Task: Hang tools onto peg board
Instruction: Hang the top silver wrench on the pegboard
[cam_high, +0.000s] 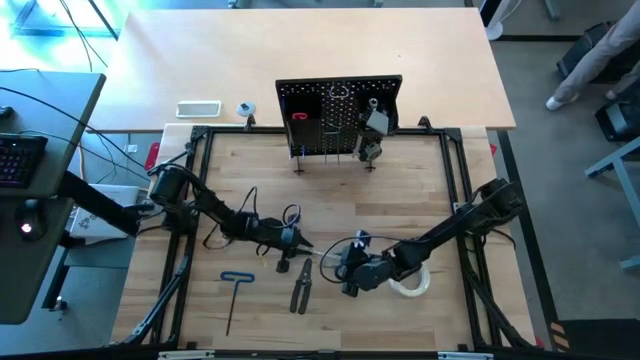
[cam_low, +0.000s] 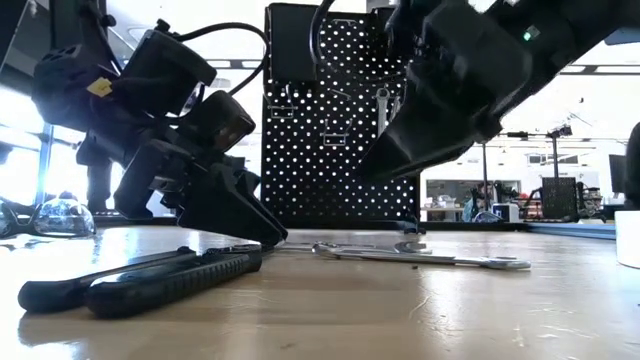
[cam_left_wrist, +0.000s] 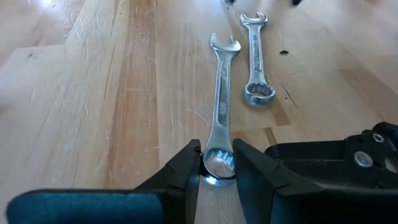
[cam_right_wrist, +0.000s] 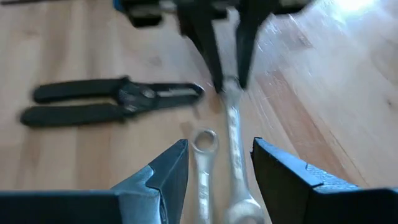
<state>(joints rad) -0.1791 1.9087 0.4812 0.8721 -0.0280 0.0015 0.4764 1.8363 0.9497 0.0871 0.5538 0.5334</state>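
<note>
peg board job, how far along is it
Done: the peg board already carries a few items. In hand: the left gripper has its jaws part open around the ring end of the longer wrench, still flat on the table. Left: shorter wrench, pliers, blue T-handle key, tape roll.

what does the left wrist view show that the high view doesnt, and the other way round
Only the left wrist view shows the left gripper part open around the ring end of the longer wrench, which lies flat on the table, with the shorter wrench lying apart beside it.

Only the high view shows the peg board, the blue T-handle hex key, the tape roll and the right gripper nearby, open.

Both show the left gripper low over the wooden table.
</note>
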